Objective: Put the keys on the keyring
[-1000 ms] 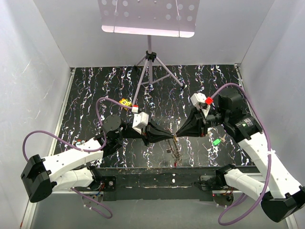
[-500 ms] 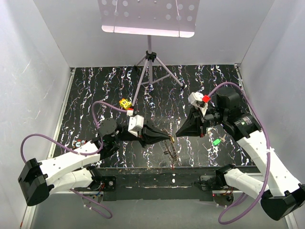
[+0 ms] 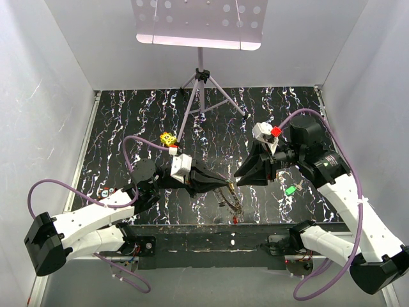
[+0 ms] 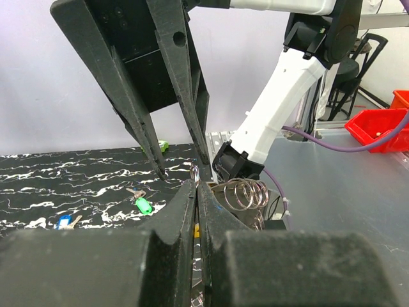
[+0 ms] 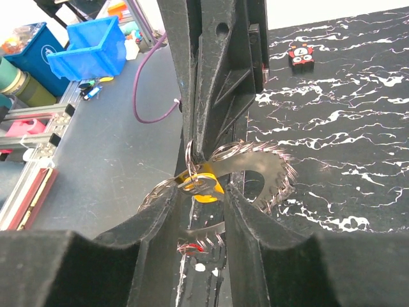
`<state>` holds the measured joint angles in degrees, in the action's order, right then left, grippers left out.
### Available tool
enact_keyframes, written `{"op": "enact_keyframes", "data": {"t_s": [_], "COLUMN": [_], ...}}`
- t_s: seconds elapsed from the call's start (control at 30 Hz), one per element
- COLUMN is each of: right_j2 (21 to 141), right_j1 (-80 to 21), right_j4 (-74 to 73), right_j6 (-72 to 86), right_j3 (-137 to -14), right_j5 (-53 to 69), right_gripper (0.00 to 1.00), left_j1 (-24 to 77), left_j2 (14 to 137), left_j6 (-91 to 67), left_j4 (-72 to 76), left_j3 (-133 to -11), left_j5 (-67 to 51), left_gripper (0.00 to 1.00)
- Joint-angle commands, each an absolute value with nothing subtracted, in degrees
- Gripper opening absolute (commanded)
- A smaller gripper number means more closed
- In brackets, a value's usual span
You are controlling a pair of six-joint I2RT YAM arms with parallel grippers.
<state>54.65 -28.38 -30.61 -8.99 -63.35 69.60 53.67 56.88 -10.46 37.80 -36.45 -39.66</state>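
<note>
- Arms are stretching in high over the dark surface (image 3: 128,109): left arm (image 3: 96,214) from the near left, right arm (image 3: 348,192) from the near right, with their tips almost meeting at the centre
- One keyring (image 5: 268,169) is hanging between the tips, close to the near edge of the surface
- Four coloured keys are showing: one orange key (image 5: 203,187) at the keyring, one red key (image 5: 190,247) below it, one green key (image 3: 291,190) and one blue key (image 4: 64,221) lying loose on the surface
- Left end effector (image 3: 227,185) is pinching the keyring's wire, fully closed on it
- Right end effector (image 3: 239,179) is standing parted, pads flanking the orange key; contact cannot be told
</note>
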Motion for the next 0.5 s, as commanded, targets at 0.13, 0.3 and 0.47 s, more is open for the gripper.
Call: {"op": "enact_keyframes", "data": {"t_s": [0.13, 0.3, 0.47], "right_j2": [55.55, 55.64, 55.81], "right_j1": [-30.15, -30.67, -31.20], "right_j4": [-26.81, -26.46, -26.19], "right_j6": [-7.12, -6.77, -6.50], "right_j3": [-64.34, -64.34, -64.34], "right_j5": [70.14, 70.66, 70.49], "right_gripper": [0.33, 0.23, 0.01], "left_j1": [53.26, 53.26, 53.26], "left_j2": [56.42, 56.34, 56.69], "left_j6": [-11.43, -11.43, -11.42], "left_j4": [41.66, 41.57, 41.48], "left_j3": [-36.74, -36.74, -36.74], "left_j5": [-39.11, -38.76, -38.50], "left_gripper": [0.00, 0.00, 0.00]}}
